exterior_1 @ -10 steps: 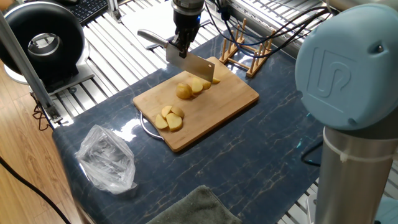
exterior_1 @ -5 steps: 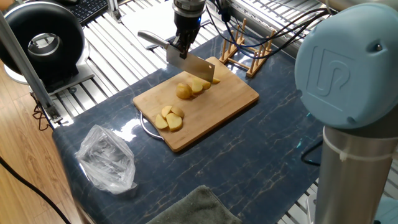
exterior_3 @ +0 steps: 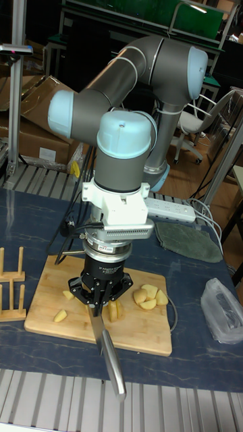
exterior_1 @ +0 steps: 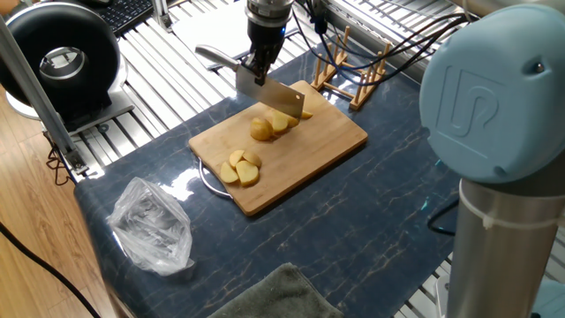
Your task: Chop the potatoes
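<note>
The tool [exterior_1: 257,66] is clamped on the top of a knife's blade, next to the handle, and the blade stands on edge over the board [exterior_1: 327,141]. The blade is down among the potatoes [exterior_1: 274,124] at the far part of the board; a second group of cut pieces [exterior_1: 240,168] lies near the front edge, apart from the first.

To do this cut well, the blade should probably go straight down until it meets the board, without a sideways push, so that the round pieces do not roll away. The uncut half nearest the blade looks like the next to slice. The board lies on the surface [exterior_1: 371,221] and may slide under pressure.
</note>
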`<action>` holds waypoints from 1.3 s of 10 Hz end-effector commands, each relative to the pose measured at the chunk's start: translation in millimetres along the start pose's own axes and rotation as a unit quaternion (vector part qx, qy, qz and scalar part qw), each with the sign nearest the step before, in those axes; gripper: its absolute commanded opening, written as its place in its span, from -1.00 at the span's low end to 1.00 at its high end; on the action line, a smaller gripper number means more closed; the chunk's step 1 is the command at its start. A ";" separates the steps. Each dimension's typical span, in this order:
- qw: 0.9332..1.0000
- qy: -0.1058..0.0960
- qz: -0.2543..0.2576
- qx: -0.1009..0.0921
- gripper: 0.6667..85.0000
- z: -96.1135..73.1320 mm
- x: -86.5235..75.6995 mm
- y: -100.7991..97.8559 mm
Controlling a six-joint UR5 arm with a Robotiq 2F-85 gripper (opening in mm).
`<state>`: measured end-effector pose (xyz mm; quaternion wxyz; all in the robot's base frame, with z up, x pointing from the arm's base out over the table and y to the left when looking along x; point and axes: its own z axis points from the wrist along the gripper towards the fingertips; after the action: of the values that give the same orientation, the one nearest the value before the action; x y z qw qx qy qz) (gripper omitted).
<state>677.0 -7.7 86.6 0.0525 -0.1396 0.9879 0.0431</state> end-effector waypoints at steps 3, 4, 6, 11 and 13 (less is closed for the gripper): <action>1.000 0.000 0.007 -0.017 -0.99 -4.2 -1.4 7.7; 1.000 0.002 0.008 -0.020 -0.99 -5.9 -1.6 9.9; 1.000 0.003 0.018 -0.017 -0.99 -5.6 -3.4 19.7; 1.000 0.001 0.006 -0.012 -0.99 -6.9 -4.7 17.8; 1.000 0.000 0.001 -0.012 -0.99 -6.6 -5.3 16.7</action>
<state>674.8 8.4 93.3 0.0469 -0.1349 0.9884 0.0519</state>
